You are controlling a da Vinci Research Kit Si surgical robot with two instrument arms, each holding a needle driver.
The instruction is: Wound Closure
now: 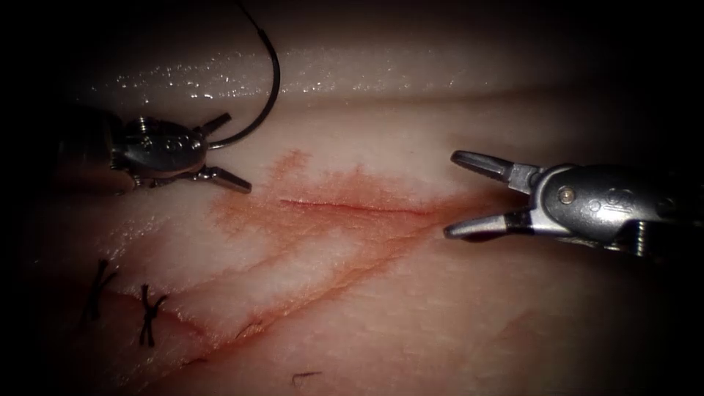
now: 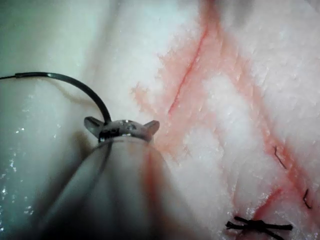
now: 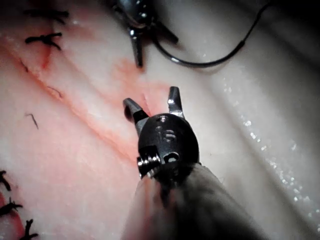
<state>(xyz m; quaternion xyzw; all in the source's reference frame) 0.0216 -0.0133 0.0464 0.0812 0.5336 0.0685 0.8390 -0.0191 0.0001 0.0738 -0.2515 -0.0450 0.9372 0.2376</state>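
My left fingers (image 1: 229,152) stand spread, yet the needle (image 1: 268,88) sits deep in their crotch near the hinge, so I judge it cradled there by one end rather than firmly clamped; I cannot tell how firmly it is seated. From that seat the needle arcs up and away over the pale tissue (image 1: 411,308), wholly out of the tissue, left of the cut (image 1: 352,206). In the left wrist view the same curve rises from my left fingers (image 2: 122,129) and the needle (image 2: 82,87) runs into the thread (image 2: 7,77) at its far end.

My right fingers (image 1: 460,195) are wide apart and hold nothing, hovering just off the right end of the cut. The right wrist view shows them (image 3: 152,104) gaping above the reddened strip.

Outward lie the red fluid (image 1: 293,220) staining the tissue around the cut, and finished stitches (image 1: 150,315) well down to the left.

The risk I see: with so loose a seat, the needle could swivel or drop onto the tissue, and the tip would then point badly for any bite. The trailing thread could also snag on my left tool.
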